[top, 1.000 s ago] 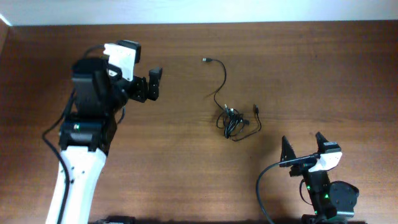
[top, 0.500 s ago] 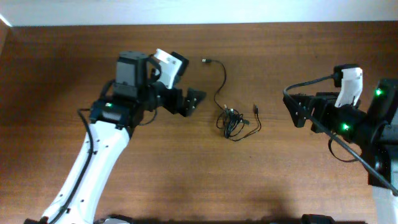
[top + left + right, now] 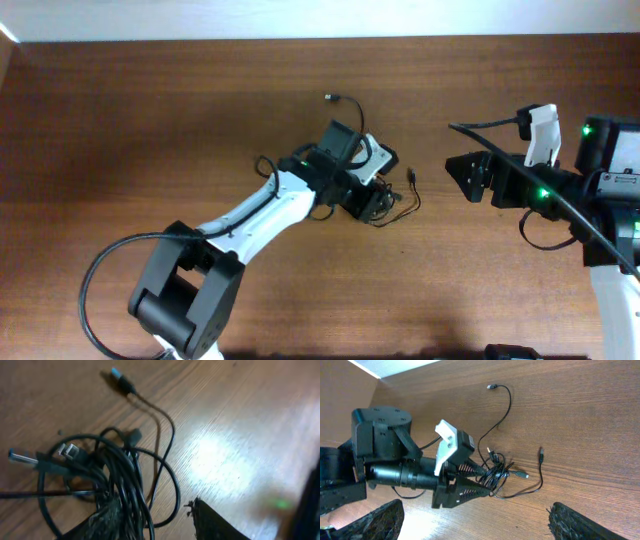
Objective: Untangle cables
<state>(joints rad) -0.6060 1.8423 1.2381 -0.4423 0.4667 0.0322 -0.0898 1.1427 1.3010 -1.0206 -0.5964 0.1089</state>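
The cables [image 3: 377, 203] lie mid-table as a small black knot with loose strands. One strand runs up to a plug [image 3: 333, 97] and another ends in a plug [image 3: 411, 175] on the right. My left gripper [image 3: 366, 190] is down on the knot. In the left wrist view the bundle [image 3: 117, 480] lies between the fingers. It touches the left finger [image 3: 95, 522], while the right finger [image 3: 215, 522] stands apart from it. From the right wrist, the left gripper [image 3: 487, 483] points into the knot [image 3: 496, 474]. My right gripper [image 3: 468, 178] hovers wide open to the right, holding nothing.
The brown wooden table [image 3: 150, 120] ends at a pale wall along the far edge. The left arm's white links [image 3: 250, 215] stretch diagonally from the front left toward the knot. The right arm's base [image 3: 610, 190] stands at the front edge, right of centre.
The left arm has swung right and come down onto the knot, and its jaws have narrowed around the bundle. The right gripper has shifted slightly left and stays wide.
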